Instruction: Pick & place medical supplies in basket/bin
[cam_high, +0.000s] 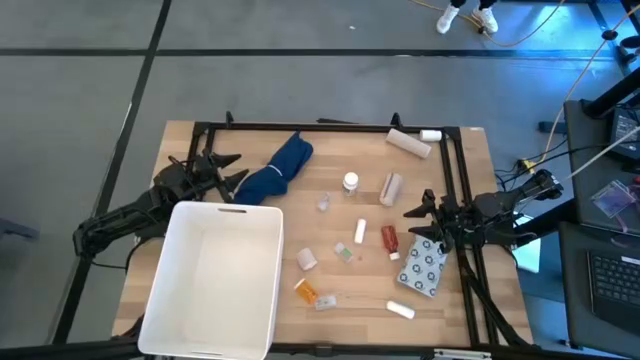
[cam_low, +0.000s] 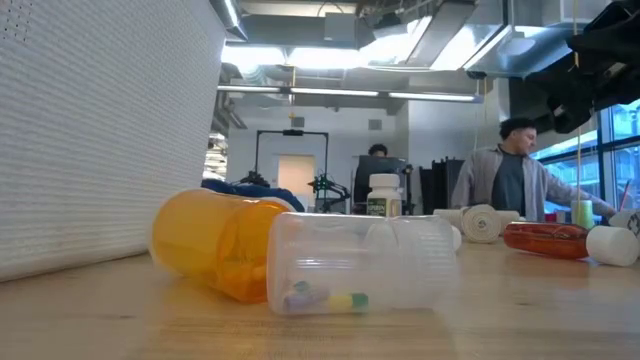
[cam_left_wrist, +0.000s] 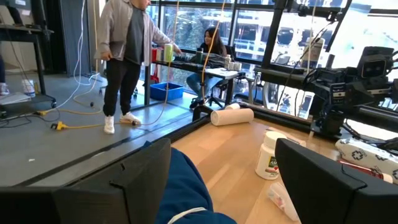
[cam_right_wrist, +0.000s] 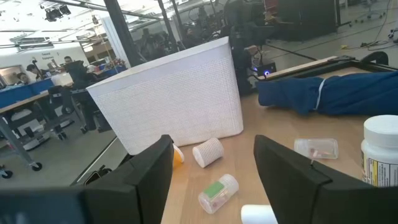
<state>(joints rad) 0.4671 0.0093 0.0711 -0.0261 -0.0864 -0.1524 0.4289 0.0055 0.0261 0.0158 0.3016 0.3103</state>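
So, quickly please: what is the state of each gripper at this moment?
Left gripper: open, holding nothing, beside the blue cloth.
Right gripper: open, holding nothing, near the red bottle.

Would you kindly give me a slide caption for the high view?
Empty white bin at left; supplies scattered across the wooden table; blue cloth at the far side.

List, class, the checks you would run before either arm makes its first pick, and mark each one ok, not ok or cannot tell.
1. White tub holds nothing yet, room for supplies: ok.
2. Left gripper open, holding nothing, beside the blue cloth: ok.
3. Right gripper open, holding nothing: ok.
4. Red bottle lies near the right gripper, nothing on top of it: ok.
5. Person stands off the table: ok.
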